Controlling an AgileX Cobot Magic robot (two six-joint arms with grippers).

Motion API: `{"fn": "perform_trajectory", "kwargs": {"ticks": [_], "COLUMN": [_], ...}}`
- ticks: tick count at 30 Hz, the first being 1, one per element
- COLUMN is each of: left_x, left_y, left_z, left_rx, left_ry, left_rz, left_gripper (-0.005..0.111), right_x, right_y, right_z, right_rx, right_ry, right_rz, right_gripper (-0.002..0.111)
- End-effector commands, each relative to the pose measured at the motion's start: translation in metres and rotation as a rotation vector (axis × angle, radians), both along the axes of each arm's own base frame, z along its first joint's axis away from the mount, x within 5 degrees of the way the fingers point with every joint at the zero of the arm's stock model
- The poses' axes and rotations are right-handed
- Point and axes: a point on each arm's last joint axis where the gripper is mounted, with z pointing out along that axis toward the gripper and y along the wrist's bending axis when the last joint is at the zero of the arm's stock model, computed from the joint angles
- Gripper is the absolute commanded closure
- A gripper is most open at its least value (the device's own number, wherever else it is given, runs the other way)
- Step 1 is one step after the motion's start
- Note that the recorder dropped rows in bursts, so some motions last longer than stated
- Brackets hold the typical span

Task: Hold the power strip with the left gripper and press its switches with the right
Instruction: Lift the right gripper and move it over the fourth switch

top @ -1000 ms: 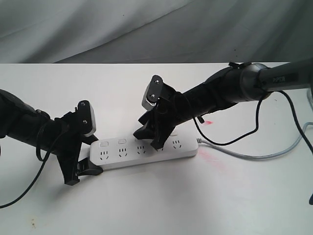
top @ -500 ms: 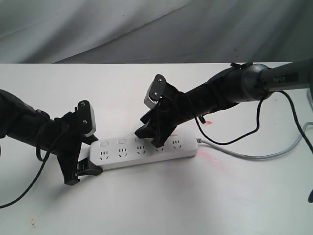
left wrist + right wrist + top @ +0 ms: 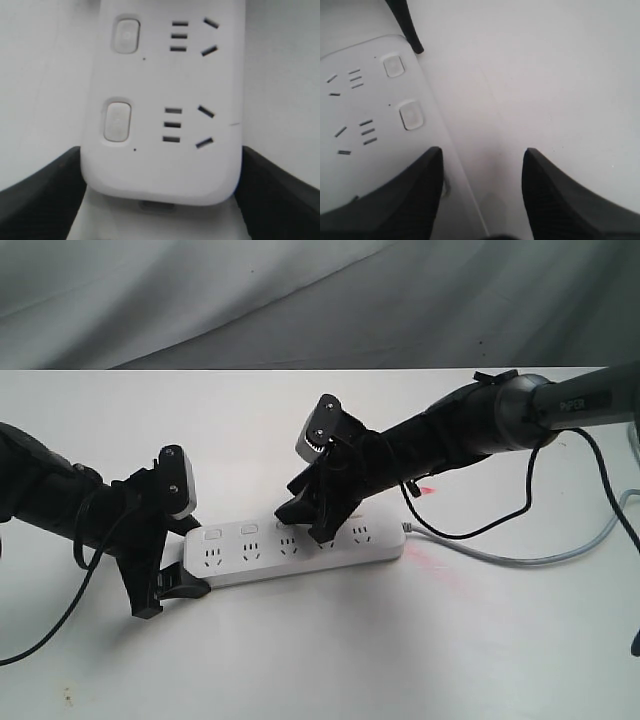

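The white power strip (image 3: 300, 550) lies flat on the table, its grey cord (image 3: 520, 558) leaving the right end. My left gripper (image 3: 178, 570) is shut on the strip's left end. In the left wrist view the rounded end of the power strip (image 3: 165, 170) sits between the black fingers (image 3: 45, 200) of the left gripper (image 3: 160, 150). Two switches (image 3: 117, 121) show there. My right gripper (image 3: 302, 525) hangs open over the strip's middle. In the right wrist view one of the right gripper's (image 3: 482, 150) fingers (image 3: 410, 200) covers the strip beside a switch (image 3: 411, 115). The other finger is over bare table.
A black cable (image 3: 480, 530) loops from the right arm down to the table behind the strip's right end. Red light spots (image 3: 430, 560) show on the white table (image 3: 400, 660). Grey cloth (image 3: 300, 300) hangs behind.
The right gripper's wrist has shifted slightly to the right, its fingertips staying over the strip's middle. The left gripper and the strip have not moved.
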Motion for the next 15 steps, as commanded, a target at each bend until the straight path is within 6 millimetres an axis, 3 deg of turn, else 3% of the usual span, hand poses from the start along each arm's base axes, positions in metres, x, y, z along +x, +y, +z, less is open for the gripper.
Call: {"fn": "perform_trajectory", "kwargs": {"ticks": [1,8,11,15], "left_x": [0.001,0.001,0.001,0.001], "left_y": [0.003,0.003,0.003,0.003], "left_z": [-0.003,-0.003,-0.003,-0.003], "left_rx": [0.032,0.032,0.032,0.032], "left_ry": [-0.015,-0.015,-0.015,-0.015], "left_rz": [-0.004,-0.004,-0.004,-0.004], "left_gripper": [0.060,0.060,0.060,0.060], "right_x": [0.002,-0.001,-0.001,-0.003], "right_y": [0.002,0.002,-0.002,-0.015], "right_z": [0.008,0.051,0.060,0.056], "right_rx": [-0.019,0.013,0.008,0.000], "right_ry": [-0.055,-0.127,-0.134,-0.106], "right_rz": [0.053,0.071,0.070,0.041], "right_gripper": [0.062,0.062,0.062,0.062]}}
